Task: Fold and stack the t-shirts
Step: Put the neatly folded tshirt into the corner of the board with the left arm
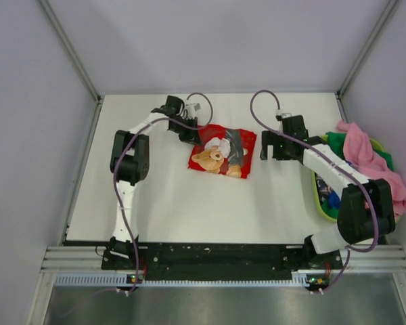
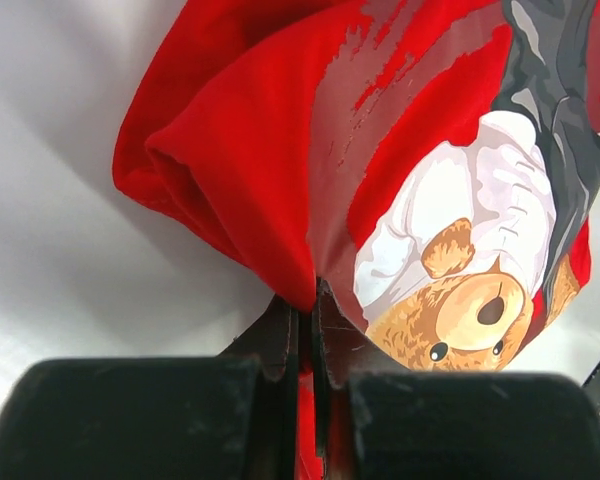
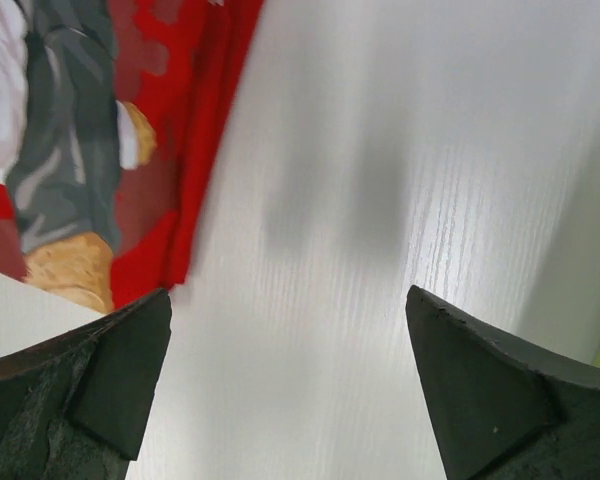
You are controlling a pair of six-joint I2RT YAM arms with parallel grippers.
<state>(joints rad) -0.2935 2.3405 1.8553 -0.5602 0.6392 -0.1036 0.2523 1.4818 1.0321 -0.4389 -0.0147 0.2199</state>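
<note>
On the white table, a lime basket is sitting at the right edge, with a pink t-shirt spilling over it. Near the middle, the red t-shirt is lying folded, bear print up. The left gripper is pinching its left edge, jaws clamped on the cloth. The right gripper is hovering just beside its right edge, jaws wide apart.

The teddy-bear t-shirt lies folded on the table, a little far of centre. The left gripper sits at the shirt's far-left corner, clamped on its edge. The right gripper hangs just right of the shirt, apart from it, fingers spread over bare table. At the table's right edge stands the basket, heaped with t-shirts, one draped over its right rim. The right arm crosses the basket's left side.
</note>
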